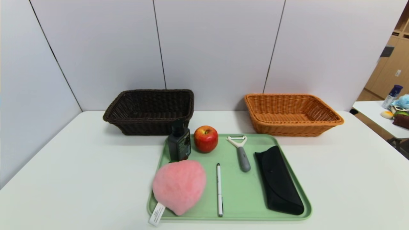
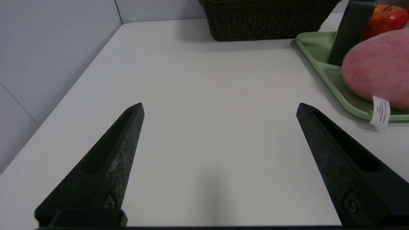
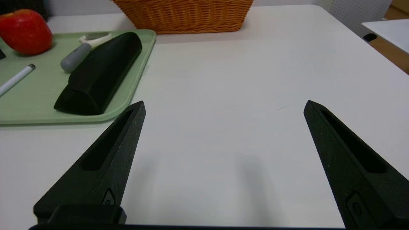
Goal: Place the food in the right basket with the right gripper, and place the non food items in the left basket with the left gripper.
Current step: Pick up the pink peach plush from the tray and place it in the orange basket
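On the green tray lie a red apple, a pink plush peach with a white tag, a dark pump bottle, a grey-handled peeler, a white pen and a black glasses case. The dark brown basket stands behind at the left, the orange basket at the right. Both grippers are out of the head view. My left gripper hangs open over bare table left of the tray. Right of the tray, my right gripper is open and holds nothing.
Grey wall panels close off the table's back and left side. A second table with clutter stands off to the right. The white table has bare surface on either side of the tray.
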Tool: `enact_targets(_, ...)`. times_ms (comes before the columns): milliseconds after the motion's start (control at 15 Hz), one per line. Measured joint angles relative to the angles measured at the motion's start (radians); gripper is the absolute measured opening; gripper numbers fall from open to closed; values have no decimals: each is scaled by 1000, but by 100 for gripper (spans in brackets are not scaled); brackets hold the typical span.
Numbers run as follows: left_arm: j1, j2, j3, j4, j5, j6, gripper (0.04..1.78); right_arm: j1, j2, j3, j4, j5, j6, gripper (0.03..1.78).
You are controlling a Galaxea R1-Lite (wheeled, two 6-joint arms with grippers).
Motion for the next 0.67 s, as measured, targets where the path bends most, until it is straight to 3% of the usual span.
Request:
enact_targets(133, 0, 45, -139, 85, -6, 8, 169, 0, 11, -30, 61, 20, -39, 171)
enact_targets(333, 0, 195, -439, 290, -7, -4, 169, 0, 95, -199, 152, 78, -26, 171)
enact_targets(467, 1, 349, -617, 422, -17, -51, 169, 0, 243, -393, 221, 109, 4, 171)
enact_targets(667, 1, 593, -824, 531, -36, -199, 169, 6, 561, -782, 348, 135, 80, 171)
